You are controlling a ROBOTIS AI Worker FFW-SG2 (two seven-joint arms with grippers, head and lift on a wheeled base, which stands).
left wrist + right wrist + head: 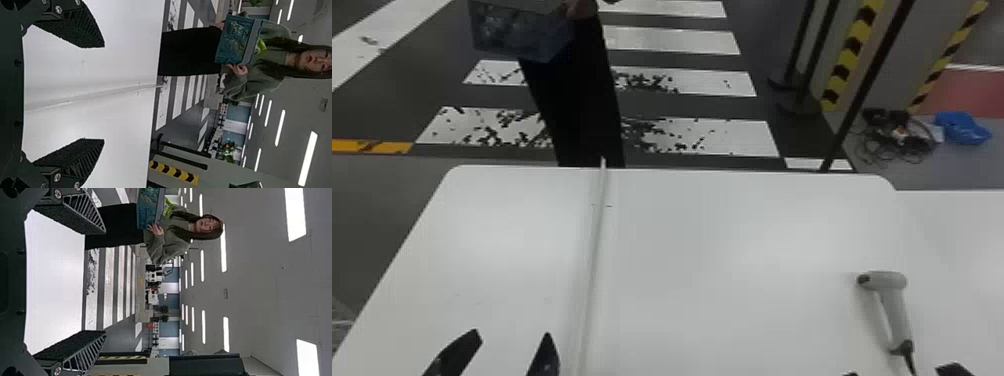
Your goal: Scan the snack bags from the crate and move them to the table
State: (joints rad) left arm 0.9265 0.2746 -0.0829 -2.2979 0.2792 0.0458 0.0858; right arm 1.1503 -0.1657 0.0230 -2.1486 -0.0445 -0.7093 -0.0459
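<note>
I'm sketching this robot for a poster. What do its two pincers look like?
The left pincer and right pincer match: black, with two tapering wedge-shaped fingers each, grainy inner faces, slatted sides and silvery screws near the base.

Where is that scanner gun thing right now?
In the head view, the scanner gun lies on the white table, toward the robot's right, just beyond the right gripper at the bottom edge.
</note>
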